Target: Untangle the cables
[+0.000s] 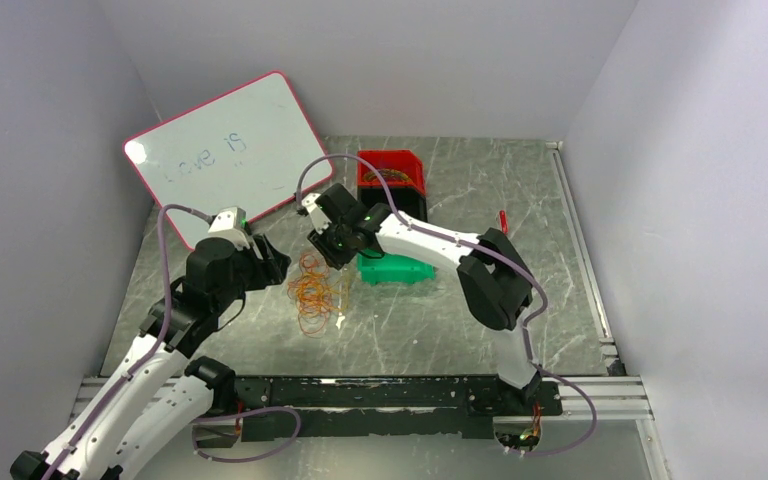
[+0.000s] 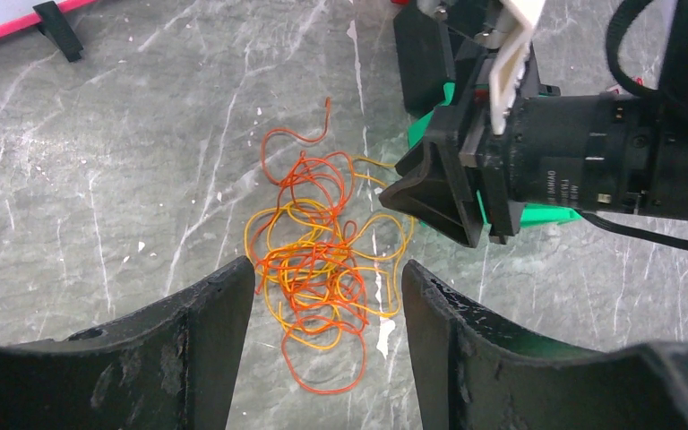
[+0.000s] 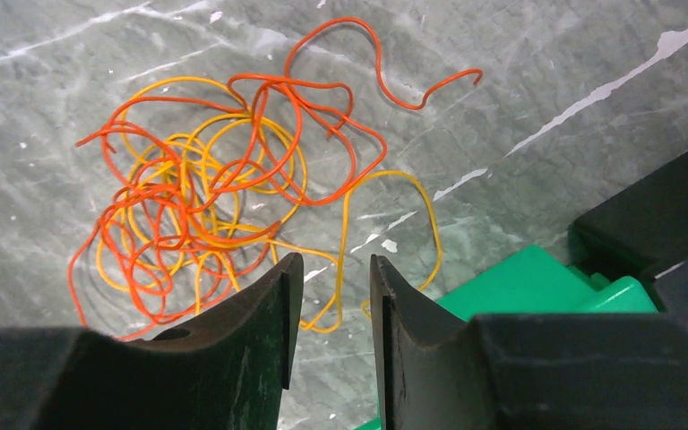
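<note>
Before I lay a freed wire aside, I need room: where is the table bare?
Bare: table right of the green bin up to the side rail; also the strip between cables and front rail. Crowded: at the cables, left gripper and right gripper hover.

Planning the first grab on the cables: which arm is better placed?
Left, probably. The left hand is wide open with the cables framed between its fingers; the right hand, barely open, sits at the clump's edge by the green bin.
</note>
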You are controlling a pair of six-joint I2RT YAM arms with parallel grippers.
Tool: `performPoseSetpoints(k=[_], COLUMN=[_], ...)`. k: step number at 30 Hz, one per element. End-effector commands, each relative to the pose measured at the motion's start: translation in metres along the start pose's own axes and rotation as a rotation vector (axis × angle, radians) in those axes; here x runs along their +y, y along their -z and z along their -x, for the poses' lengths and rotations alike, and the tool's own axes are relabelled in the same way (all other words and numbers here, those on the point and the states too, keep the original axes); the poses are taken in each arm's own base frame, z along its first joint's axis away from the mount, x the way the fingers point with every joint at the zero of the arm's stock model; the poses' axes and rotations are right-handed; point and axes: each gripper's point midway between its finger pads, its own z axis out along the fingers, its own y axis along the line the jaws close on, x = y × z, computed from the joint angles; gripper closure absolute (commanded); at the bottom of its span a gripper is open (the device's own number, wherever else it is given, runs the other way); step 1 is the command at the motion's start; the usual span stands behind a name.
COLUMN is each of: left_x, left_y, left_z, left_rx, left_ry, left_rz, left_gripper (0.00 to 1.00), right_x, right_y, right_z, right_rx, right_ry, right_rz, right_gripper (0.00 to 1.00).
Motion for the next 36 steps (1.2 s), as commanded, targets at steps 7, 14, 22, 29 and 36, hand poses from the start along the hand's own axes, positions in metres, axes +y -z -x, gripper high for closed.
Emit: performPoseSetpoints(k=[7,14,22,29,36], left_x=[-0.007,-0.008,-0.007,-0.007,-0.012], left_y=[0.009,0.008,0.008,0.008,0.010], left_z=[0.015,0.012,0.011,0.011,0.019], left_rx=[-0.036,-0.026,-0.026,-0.027,-0.061], left_ry=[-0.001,0.005,0.005,0.010,-0.006], left_rz=[-0.017,-0.022,-0.021,-0.020,-0.046], left_gripper=[0.33,0.34,0.34,0.34,0.34], right_x=[0.002,0.004,0.002,0.005,0.014], right_y=[-0.017,-0.016,-0.011,-0.002,0.043], right_z=[-0.012,-0.021,-0.022,-0.015,0.022], right_rx=[0.063,0.082,0.092,0.074,-0.055], right_ry=[0.009,0.000,0.005,0.002,-0.013], right_rz=[0.018,0.023,0.013,0.022,0.046], right_gripper=[0.63,0.72,0.79,0.91,1.00])
